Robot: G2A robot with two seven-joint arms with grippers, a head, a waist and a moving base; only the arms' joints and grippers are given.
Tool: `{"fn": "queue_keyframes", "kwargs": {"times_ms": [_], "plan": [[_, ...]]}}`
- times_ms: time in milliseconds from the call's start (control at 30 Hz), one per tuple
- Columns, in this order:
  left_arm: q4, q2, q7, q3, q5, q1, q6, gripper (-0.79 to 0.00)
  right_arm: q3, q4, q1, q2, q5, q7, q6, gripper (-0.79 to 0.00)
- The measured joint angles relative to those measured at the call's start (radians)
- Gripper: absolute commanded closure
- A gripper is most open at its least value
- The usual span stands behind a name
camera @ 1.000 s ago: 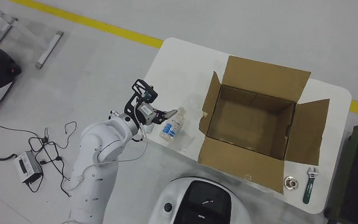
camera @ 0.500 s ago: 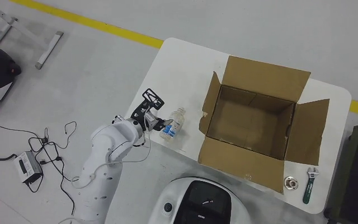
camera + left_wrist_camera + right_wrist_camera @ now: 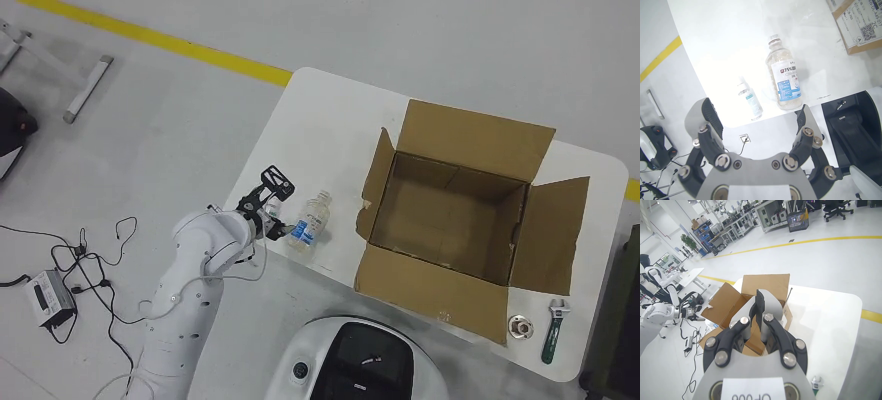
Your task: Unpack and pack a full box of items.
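A yellow line (image 3: 180,45) is being shown across the floor (image 3: 400,40) beyond the white table (image 3: 320,115); black cables (image 3: 85,243) and a power adapter (image 3: 48,297) are being shown on that floor.

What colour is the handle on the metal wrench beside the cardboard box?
Green. The metal adjustable wrench shows it best in the top view.

top: overhead, far, down on table (image 3: 330,110) | left wrist: near bottle (image 3: 784,75) | right wrist: across box (image 3: 765,284) | shared: box

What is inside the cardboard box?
From the top view, the cardboard box shows a bare brown floor and inner walls, with no items on them. Its near wall hides the floor strip right behind it.
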Motion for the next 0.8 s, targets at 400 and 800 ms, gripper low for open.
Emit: {"fn": "queue_keyframes", "kwargs": {"times_ms": [400,800], "plan": [[0.297,-0.004,-0.199,-0.008,-0.261,-0.18,0.134,-0.785,0.0,0.0,0.0,0.0,0.0,0.0,0.0,0.0],[0.454,0.006,-0.204,0.038,-0.324,-0.269,0.147,-0.785,0.0,0.0,0.0,0.0,0.0,0.0,0.0,0.0]]}}
